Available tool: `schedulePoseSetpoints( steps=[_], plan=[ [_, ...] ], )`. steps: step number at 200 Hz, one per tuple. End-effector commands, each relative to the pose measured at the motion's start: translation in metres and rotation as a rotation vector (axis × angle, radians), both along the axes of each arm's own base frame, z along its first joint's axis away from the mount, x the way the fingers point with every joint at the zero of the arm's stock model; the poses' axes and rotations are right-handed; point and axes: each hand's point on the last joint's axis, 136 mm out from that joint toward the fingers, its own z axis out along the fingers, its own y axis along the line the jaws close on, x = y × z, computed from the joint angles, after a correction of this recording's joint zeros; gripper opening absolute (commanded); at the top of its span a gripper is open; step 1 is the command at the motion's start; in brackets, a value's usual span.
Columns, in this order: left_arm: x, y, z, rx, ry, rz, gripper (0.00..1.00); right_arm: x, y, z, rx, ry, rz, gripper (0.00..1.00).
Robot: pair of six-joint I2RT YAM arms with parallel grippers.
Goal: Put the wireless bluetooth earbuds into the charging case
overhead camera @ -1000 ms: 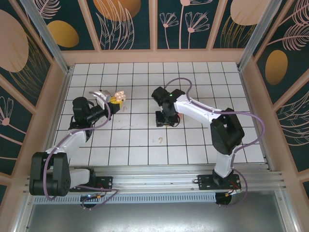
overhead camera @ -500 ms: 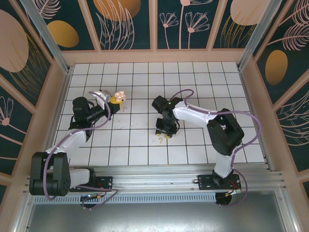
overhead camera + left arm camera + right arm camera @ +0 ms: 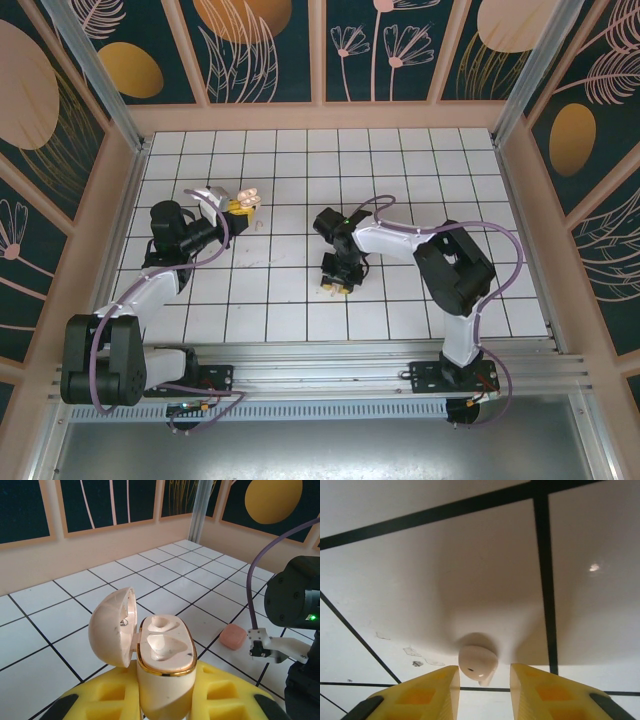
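Note:
My left gripper (image 3: 236, 206) is shut on an open pale beige charging case (image 3: 162, 665), held upright with its lid (image 3: 112, 627) swung to the left. Both of its sockets are empty. My right gripper (image 3: 335, 288) points straight down at a tile near the middle of the table. In the right wrist view a pale beige earbud (image 3: 477, 662) lies on the tile between the yellow fingers (image 3: 437, 690) of that gripper (image 3: 484, 672). The jaws stand open around it, with a gap on the right side.
A small salmon-pink rounded piece (image 3: 233, 637) lies on a tile just right of the held case. The right arm's black body (image 3: 295, 595) stands beyond it. Wooden walls (image 3: 320, 115) ring the tiled table (image 3: 430, 170).
My right gripper has moved toward the near edge and come down over the beige earbud, its jaws a little narrower. The left arm and the case have stayed still.

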Motion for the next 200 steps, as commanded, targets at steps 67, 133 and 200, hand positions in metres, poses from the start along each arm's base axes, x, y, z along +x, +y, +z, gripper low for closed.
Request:
schedulePoseSetpoints(
  steps=[67, 133, 200],
  plan=[
    [0.001, -0.004, 0.013, -0.007, -0.04, -0.022, 0.12, 0.016, 0.01, -0.005, -0.003, -0.044, 0.039, 0.31],
    [0.002, -0.004, 0.011, -0.007, -0.036, -0.023, 0.12, 0.017, 0.0, -0.009, -0.056, -0.055, 0.054, 0.27],
    [0.002, -0.006, 0.007, -0.011, -0.024, -0.037, 0.12, 0.033, -0.005, 0.007, -0.071, -0.175, 0.053, 0.2]
  ],
)
